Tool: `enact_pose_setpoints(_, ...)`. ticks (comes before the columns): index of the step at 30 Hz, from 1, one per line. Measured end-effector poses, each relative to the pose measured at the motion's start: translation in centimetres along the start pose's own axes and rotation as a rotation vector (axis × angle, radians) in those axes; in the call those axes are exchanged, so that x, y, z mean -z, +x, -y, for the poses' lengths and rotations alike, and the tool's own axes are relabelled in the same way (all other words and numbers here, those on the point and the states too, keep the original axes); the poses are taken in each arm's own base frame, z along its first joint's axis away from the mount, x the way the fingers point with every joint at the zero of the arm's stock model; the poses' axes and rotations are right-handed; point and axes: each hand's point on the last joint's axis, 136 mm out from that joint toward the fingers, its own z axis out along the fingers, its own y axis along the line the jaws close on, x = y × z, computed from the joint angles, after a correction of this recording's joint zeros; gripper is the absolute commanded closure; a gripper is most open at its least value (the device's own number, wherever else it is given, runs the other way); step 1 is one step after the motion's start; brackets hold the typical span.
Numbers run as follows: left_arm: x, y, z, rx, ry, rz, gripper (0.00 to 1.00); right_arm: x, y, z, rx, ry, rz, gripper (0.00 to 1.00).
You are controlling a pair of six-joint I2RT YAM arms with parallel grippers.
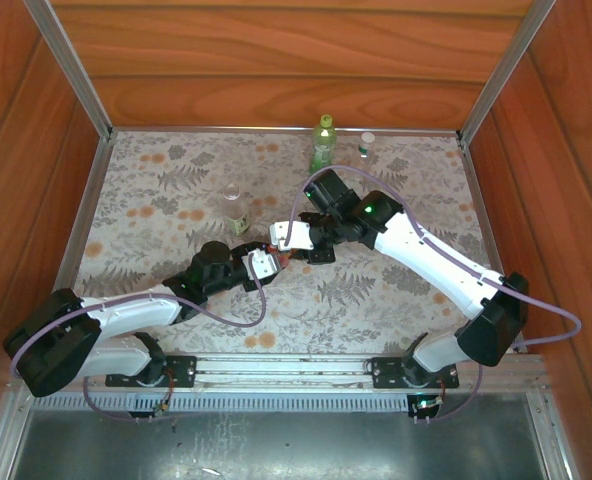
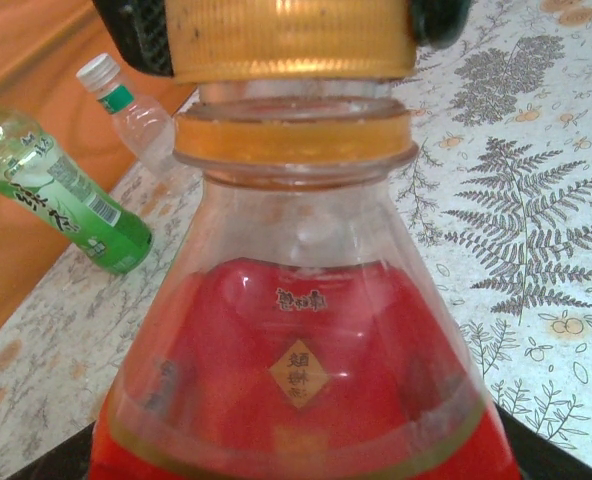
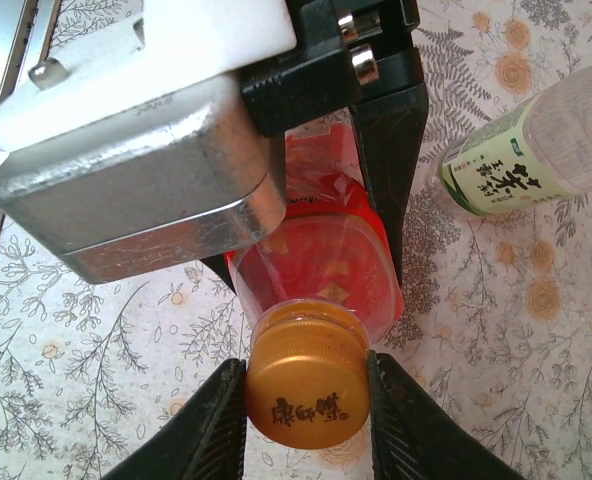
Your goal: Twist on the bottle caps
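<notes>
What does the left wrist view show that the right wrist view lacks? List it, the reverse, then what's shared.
Left wrist: a green bottle and a white-capped clear bottle by the wall. Right wrist: the cap's printed top, a clear labelled bottle, a metal rail. Both: red bottle, cap, right tool gripping the cap.

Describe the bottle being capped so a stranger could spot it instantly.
Go to the middle of the fern-print table, where the two arms meet. The left end effector holds the bottle there, and the right end effector grips its orange-gold cap. It alone has a red body with a small yellow diamond mark, unlike the green bottle and the clear bottles.
</notes>
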Motion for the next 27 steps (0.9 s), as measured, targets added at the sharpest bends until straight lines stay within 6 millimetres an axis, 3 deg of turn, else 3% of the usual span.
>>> enact_pose_setpoints(7, -0.1, 0.0, -0.1, 0.002, 0.002, -0.007, 0.45, 0.0, 0.0, 0.0, -0.016, 0.0, 0.0, 0.74)
enact_pose_setpoints(11, -0.1, 0.2, -0.3, 0.005, -0.005, -0.028, 0.45, -0.4, 0.1, 0.3, -0.123, 0.014, 0.005, 0.8)
enact_pose_setpoints(14, -0.2, 0.5, -0.6, 0.007, -0.016, -0.05, 0.45, -0.6, 0.2, 0.7, -0.326, 0.033, 0.011, 0.88)
enact_pose_setpoints(23, -0.2, 1.0, -1.5, 0.011, -0.049, -0.085, 0.45, -1.2, -0.1, 1.6, -1.113, 0.022, 0.097, 0.89)
enact_pose_setpoints(27, -0.1, 1.3, -1.4, 0.015, -0.044, -0.097, 0.45, -1.4, 0.1, 1.6, -1.29, 0.013, 0.106, 0.79)
